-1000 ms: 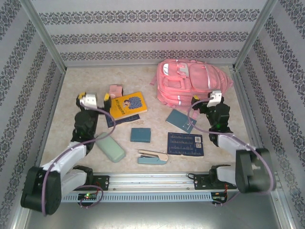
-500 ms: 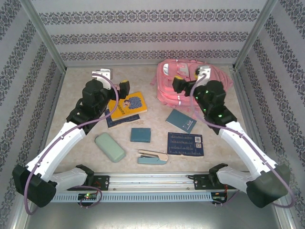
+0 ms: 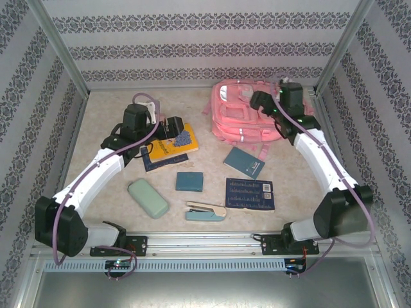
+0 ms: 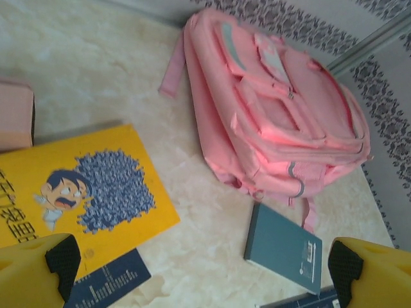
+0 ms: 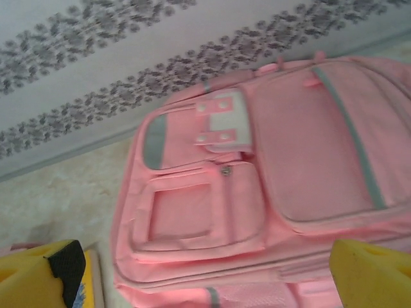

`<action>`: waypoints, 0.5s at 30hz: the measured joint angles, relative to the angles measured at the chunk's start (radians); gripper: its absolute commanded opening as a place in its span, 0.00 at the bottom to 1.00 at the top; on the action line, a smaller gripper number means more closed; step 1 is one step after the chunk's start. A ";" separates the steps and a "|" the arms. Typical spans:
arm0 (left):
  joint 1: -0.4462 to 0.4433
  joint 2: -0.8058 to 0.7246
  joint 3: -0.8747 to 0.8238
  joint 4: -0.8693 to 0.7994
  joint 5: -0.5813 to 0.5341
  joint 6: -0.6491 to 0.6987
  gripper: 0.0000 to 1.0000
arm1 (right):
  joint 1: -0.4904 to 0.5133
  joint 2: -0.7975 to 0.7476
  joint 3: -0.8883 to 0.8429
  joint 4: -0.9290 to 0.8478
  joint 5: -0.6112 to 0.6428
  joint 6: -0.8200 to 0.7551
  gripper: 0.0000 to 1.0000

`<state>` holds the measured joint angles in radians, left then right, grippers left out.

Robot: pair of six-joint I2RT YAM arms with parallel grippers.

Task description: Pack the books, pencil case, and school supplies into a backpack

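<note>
Top external view: left pincer (image 3: 173, 126), fingers spread wide, hovers over the yellow book's (image 3: 172, 145) 12 o'clock edge. The right pincer (image 3: 258, 101), equally wide, hangs over the backpack (image 3: 247, 122) at 1 o'clock. Bare table (image 3: 204, 138) separates them. The pencil case (image 3: 148, 197) lies at 8 o'clock.

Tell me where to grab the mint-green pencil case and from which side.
Take the pencil case across its narrow width at mid-length, coming straight down from above. It lies flat and diagonal on the table, both long sides look free, and its rounded ends would likely slip out of a gripper.
</note>
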<state>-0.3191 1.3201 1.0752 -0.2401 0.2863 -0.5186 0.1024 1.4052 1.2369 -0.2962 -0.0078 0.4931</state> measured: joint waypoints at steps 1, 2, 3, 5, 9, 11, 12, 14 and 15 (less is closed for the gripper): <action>0.000 0.015 0.001 -0.009 0.010 -0.006 1.00 | -0.054 0.002 -0.002 -0.027 -0.010 0.014 0.98; 0.000 0.026 0.001 -0.015 0.021 -0.008 1.00 | -0.098 0.019 0.013 -0.046 -0.013 0.021 0.98; 0.000 0.038 0.001 -0.021 0.029 -0.011 1.00 | -0.140 0.051 0.040 -0.062 -0.012 0.029 0.98; 0.000 0.060 0.003 -0.034 0.045 -0.014 1.00 | -0.201 0.121 0.092 -0.079 -0.018 0.058 0.98; 0.001 0.084 0.005 -0.050 0.066 -0.022 1.00 | -0.311 0.249 0.121 -0.074 -0.106 0.142 0.90; 0.001 0.084 0.005 -0.053 0.074 -0.023 1.00 | -0.372 0.302 0.095 -0.037 -0.163 0.195 0.88; 0.001 0.084 0.005 -0.053 0.077 -0.023 1.00 | -0.394 0.328 0.090 -0.028 -0.187 0.212 0.86; 0.001 0.084 0.005 -0.053 0.081 -0.022 1.00 | -0.438 0.397 0.097 -0.007 -0.230 0.239 0.83; 0.001 0.084 0.005 -0.053 0.089 -0.022 1.00 | -0.449 0.433 0.110 0.000 -0.248 0.246 0.80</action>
<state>-0.3183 1.4036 1.0805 -0.2928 0.3748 -0.5404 -0.3466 1.8378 1.3472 -0.2958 -0.2562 0.7391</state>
